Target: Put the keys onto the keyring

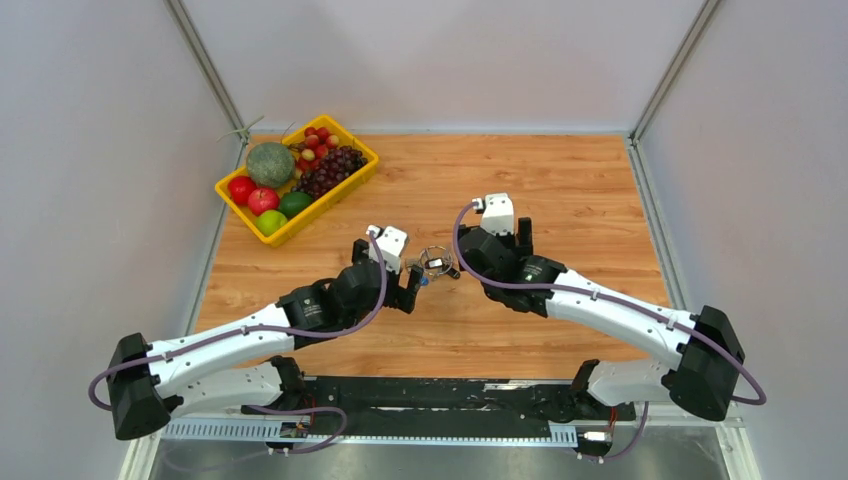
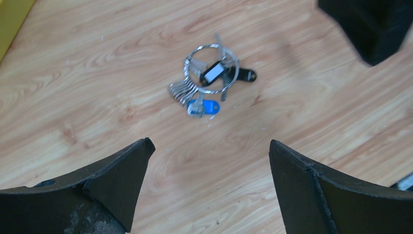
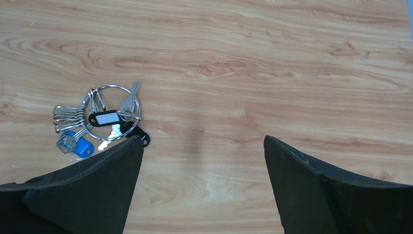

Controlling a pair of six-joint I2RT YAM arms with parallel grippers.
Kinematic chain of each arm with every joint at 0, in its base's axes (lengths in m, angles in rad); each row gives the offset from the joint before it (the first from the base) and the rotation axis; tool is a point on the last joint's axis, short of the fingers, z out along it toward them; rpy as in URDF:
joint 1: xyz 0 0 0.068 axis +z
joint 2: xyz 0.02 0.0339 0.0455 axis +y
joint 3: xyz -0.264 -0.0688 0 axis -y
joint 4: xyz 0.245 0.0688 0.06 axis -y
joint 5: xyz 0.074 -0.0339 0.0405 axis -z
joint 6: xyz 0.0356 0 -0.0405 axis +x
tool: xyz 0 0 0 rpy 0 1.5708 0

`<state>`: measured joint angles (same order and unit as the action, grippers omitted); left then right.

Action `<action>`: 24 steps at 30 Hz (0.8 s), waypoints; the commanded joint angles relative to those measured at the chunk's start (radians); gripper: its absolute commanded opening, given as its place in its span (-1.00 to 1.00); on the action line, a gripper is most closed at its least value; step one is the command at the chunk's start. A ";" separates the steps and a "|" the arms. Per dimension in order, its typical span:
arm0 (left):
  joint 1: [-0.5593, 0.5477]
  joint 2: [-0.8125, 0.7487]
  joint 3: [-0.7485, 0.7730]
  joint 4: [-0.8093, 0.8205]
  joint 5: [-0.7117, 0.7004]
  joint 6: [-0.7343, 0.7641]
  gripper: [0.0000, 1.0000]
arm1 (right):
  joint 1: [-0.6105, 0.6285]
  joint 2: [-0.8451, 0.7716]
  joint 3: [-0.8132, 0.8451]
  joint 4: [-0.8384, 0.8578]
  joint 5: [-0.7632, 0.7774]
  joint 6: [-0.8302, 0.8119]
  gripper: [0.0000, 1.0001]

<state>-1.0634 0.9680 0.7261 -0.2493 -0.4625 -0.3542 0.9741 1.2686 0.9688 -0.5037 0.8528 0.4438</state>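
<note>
Near the middle of the wooden table [image 1: 560, 200], between the two grippers, the keyring [image 1: 435, 262] lay flat on the boards in a small heap with the keys [image 1: 428, 272]. The left gripper [image 1: 412, 286] hung just left of the heap and the right gripper [image 1: 462, 264] just right of it, neither touching it. The left wrist view showed the left gripper [image 2: 209, 146] with its fingers spread wide and nothing between them, the keyring [image 2: 207, 46] lying beyond the tips. The right gripper [image 3: 202, 141] was likewise spread wide and empty, the keyring [image 3: 113, 86] lying beside its left finger [image 3: 97, 185]. A silver key [image 3: 130, 100] lay across the ring's wire, a blue-headed key [image 3: 78, 145] just outside it (whether each was threaded on could not be told), and a black tag [image 3: 103, 118] with a white label sat inside it. A yellow basket [image 1: 330, 200] of fruit stood at the far left corner.
</note>
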 commanded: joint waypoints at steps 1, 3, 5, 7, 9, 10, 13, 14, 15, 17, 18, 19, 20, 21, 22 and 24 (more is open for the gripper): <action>-0.003 0.000 -0.040 -0.031 -0.100 -0.064 1.00 | 0.001 -0.034 -0.003 -0.007 -0.046 -0.025 1.00; -0.003 0.012 -0.047 -0.048 -0.125 -0.089 1.00 | -0.001 -0.043 -0.022 -0.004 -0.066 -0.019 1.00; -0.003 0.017 -0.054 -0.066 -0.142 -0.115 1.00 | -0.018 -0.028 -0.025 0.000 -0.107 -0.019 1.00; -0.003 0.011 -0.075 -0.066 -0.153 -0.145 1.00 | -0.031 -0.001 -0.021 0.010 -0.173 -0.025 1.00; -0.003 0.008 -0.104 -0.066 -0.160 -0.169 1.00 | -0.031 0.023 -0.022 0.038 -0.239 -0.040 1.00; -0.002 0.008 -0.108 -0.067 -0.161 -0.180 1.00 | -0.031 0.034 -0.026 0.057 -0.261 -0.042 1.00; -0.001 0.013 -0.129 -0.075 -0.169 -0.208 1.00 | -0.031 0.068 -0.023 0.105 -0.331 -0.062 0.99; 0.001 0.015 -0.132 -0.074 -0.169 -0.212 1.00 | -0.032 0.078 -0.021 0.119 -0.355 -0.068 0.99; 0.008 0.017 -0.136 -0.074 -0.164 -0.220 1.00 | -0.031 0.087 -0.019 0.142 -0.388 -0.081 0.98; 0.036 0.014 -0.147 -0.073 -0.138 -0.233 1.00 | -0.032 0.101 -0.021 0.180 -0.443 -0.101 0.95; 0.049 0.010 -0.154 -0.070 -0.110 -0.236 1.00 | -0.033 0.108 -0.019 0.196 -0.469 -0.112 0.92; 0.082 -0.002 -0.173 -0.058 -0.097 -0.241 1.00 | -0.033 0.117 -0.015 0.211 -0.489 -0.126 0.90; 0.099 -0.010 -0.184 -0.049 -0.067 -0.241 0.98 | -0.034 0.126 -0.011 0.222 -0.504 -0.139 0.89; 0.134 -0.028 -0.206 -0.032 -0.054 -0.241 0.98 | -0.035 0.137 -0.004 0.230 -0.518 -0.154 0.89; 0.154 -0.038 -0.214 -0.026 -0.027 -0.241 0.97 | -0.038 0.152 0.007 0.233 -0.537 -0.167 0.89; 0.227 -0.077 -0.243 -0.001 0.007 -0.241 0.97 | -0.047 0.191 0.035 0.237 -0.577 -0.187 0.86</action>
<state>-0.9306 0.9554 0.5224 -0.3012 -0.5381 -0.5678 0.9409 1.4082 0.9489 -0.3454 0.3862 0.3214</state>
